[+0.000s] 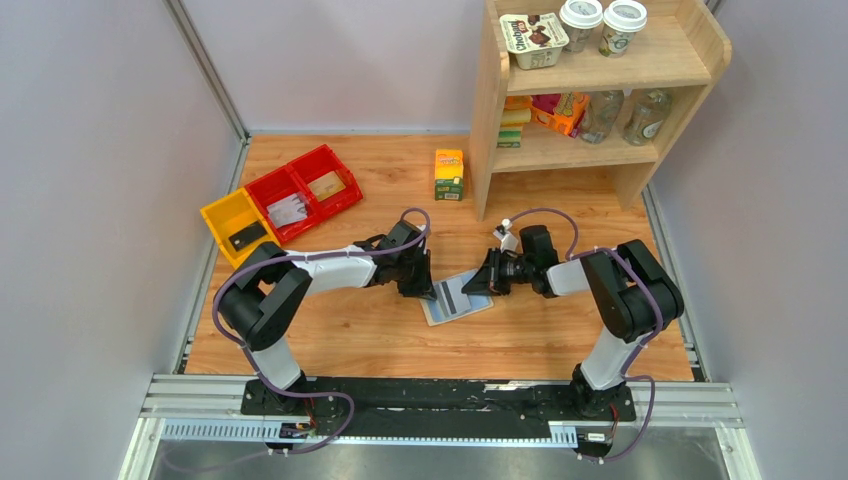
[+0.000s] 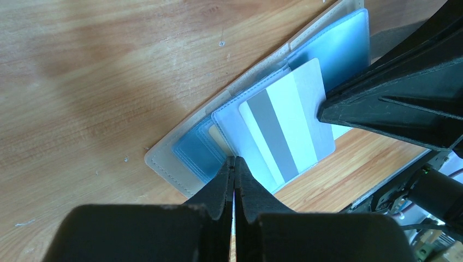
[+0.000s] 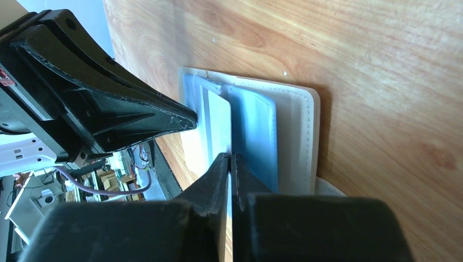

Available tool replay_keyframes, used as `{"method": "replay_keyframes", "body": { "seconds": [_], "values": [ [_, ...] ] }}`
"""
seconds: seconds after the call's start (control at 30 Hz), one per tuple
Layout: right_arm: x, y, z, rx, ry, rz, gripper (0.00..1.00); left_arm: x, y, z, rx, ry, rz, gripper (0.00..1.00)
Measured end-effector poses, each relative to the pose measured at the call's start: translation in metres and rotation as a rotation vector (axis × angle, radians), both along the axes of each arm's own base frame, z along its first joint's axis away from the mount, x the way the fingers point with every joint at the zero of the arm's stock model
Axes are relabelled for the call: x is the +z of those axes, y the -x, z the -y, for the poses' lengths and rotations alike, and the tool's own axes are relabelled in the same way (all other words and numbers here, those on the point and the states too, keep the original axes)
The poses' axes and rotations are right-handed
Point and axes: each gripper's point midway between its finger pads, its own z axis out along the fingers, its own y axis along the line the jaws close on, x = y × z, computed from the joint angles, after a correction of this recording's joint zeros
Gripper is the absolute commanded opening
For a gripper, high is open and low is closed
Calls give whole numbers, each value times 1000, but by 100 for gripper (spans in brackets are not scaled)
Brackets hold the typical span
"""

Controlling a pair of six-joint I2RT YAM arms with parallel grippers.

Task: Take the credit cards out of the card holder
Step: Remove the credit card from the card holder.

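Card holder (image 2: 188, 139), open flat, blue inside up, on wooden table (image 1: 330, 340); both grippers at it.
Qty: 1 card holder; 1 credit card (image 2: 286, 128), whitish w/ grey stripe, lying on holder's inner pockets, approx. half out of a pocket; 2 grippers; 3 bins (1 yellow bin (image 1: 215, 215), 2 red bins (image 1: 347, 180)); 1 juice carton (image 1: 449, 174); 1 shelf unit (image 1: 490, 130). Hard to read: a tan edge in a lower pocket may be a 2nd card, can't confirm; bin contents too small to name. Left gripper (image 2: 235, 164): fingers pressed together, tips on pocket edge just beside the card's near corner. Right gripper (image 3: 230, 158): fingers also closed, tips touching the card's opposite edge. Whether either tip pinches anything: can't tell.
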Motion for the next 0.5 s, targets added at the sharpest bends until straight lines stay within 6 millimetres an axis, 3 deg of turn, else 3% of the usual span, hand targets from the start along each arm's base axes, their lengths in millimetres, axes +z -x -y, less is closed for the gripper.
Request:
{"method": "replay_keyframes", "body": {
  "seconds": [0.2,0.5],
  "values": [
    [-2,2,1,9,6,-5,26,0,0,0,-1,0,0,0],
    [-4,1,-5,36,-3,-13,24,0,0,0,-2,0,1,0]
  ]
}}
